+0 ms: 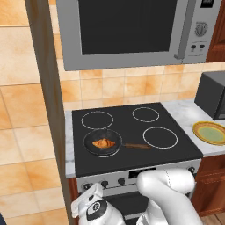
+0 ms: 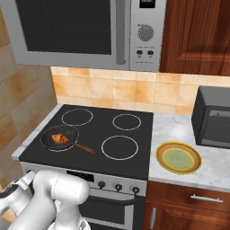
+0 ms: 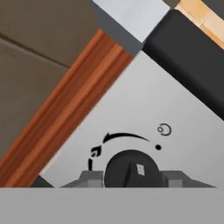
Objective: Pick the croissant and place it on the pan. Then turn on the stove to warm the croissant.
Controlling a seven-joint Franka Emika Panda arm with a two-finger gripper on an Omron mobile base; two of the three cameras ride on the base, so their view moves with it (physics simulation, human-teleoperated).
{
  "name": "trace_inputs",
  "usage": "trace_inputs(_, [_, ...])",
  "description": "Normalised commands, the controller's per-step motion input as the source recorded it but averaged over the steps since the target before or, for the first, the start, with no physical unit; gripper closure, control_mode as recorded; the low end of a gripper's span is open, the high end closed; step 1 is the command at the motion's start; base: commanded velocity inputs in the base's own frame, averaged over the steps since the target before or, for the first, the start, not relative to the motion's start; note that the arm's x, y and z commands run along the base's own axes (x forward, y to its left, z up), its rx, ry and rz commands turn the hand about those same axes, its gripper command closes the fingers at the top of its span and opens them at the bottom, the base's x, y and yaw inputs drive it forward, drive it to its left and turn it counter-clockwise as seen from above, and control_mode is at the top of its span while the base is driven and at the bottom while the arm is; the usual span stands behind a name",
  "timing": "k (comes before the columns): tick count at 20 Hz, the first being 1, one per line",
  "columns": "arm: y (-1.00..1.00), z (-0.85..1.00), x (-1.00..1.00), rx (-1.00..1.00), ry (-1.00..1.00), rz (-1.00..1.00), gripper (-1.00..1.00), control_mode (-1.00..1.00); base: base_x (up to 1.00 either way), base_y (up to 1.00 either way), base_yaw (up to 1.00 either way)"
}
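- The gripper (image 3: 129, 180) sits right at a black knob (image 3: 131, 168) on the stove (image 1: 132, 132) front, one finger either side; whether it's clamped yet, I can't tell.
- Best to squeeze squarely, then twist along the printed arrow (image 3: 124, 138).
- Beyond and above it, the croissant (image 1: 103, 143) already lies in the pan (image 1: 103, 143).

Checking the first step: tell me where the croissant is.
The croissant lies inside the pan on the stove's front-left burner, left in both base views, the pan's handle pointing right.
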Motion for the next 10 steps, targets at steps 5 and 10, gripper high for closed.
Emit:
trace_inputs(5, [-0.07, 0.00, 0.17, -0.15, 0.03, 0.13, 1.00, -1.00, 0.00, 0.00, 0.00])
trace_inputs(10, [-0.09, 0.00, 0.26, -0.12, 0.13, 0.15, 1.00, -1.00, 0.00, 0.00, 0.00])
